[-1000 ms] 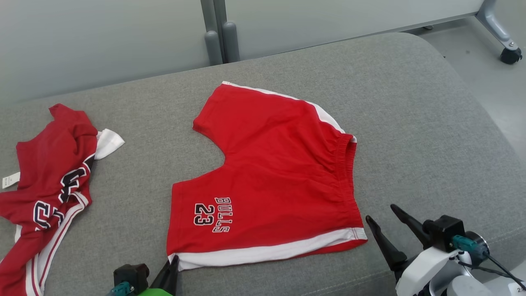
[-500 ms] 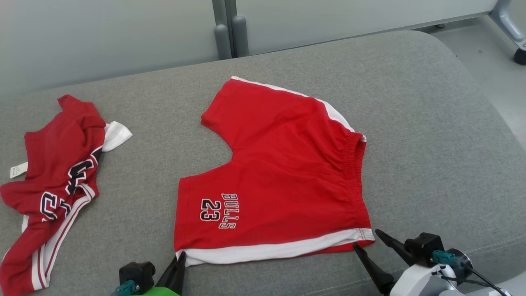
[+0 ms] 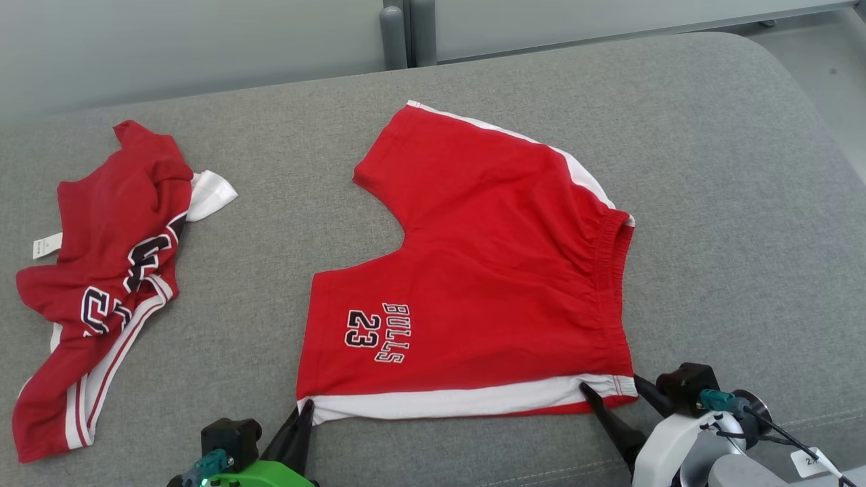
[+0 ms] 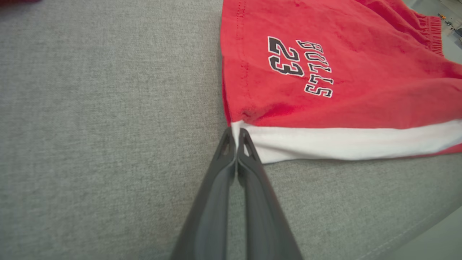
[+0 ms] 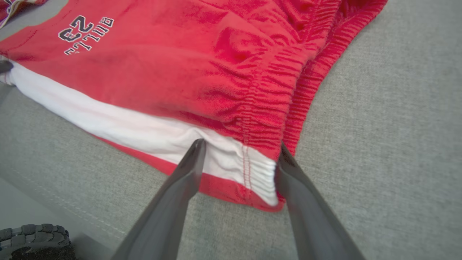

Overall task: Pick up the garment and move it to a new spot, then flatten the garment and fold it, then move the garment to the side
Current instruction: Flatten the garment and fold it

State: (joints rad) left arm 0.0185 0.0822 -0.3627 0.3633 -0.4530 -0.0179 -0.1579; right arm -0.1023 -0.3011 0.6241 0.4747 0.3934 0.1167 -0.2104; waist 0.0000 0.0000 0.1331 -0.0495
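The red knit basketball shorts with a white side stripe (image 3: 487, 270) lie spread flat in the middle of the grey upholstered cushion (image 3: 710, 169), waistband to my right and leg openings to my left. They are well apart from the crumpled red jersey (image 3: 108, 270) at the far left.

My left end effector (image 4: 236, 131) is pinched fully closed right on the hem corner of the white stripe. The cloth puckers just beside the tips, so I judge I have it.

My right end effector (image 5: 242, 144) stands wide open, one finger on each side of the waistband corner, with nothing gripped yet.

This is light, limp cloth with no stiffness. It will sag and fold on itself, so two corners along one edge are the right places to hold. The gathered elastic is thicker and should give the surer bite.

I can't tell whether my left pinch caught both layers or only the top one. I also can't tell if my right fingers sit over the fabric or under it. The shorts' underside is hidden, and the head view cuts both wrists off at its bottom edge.
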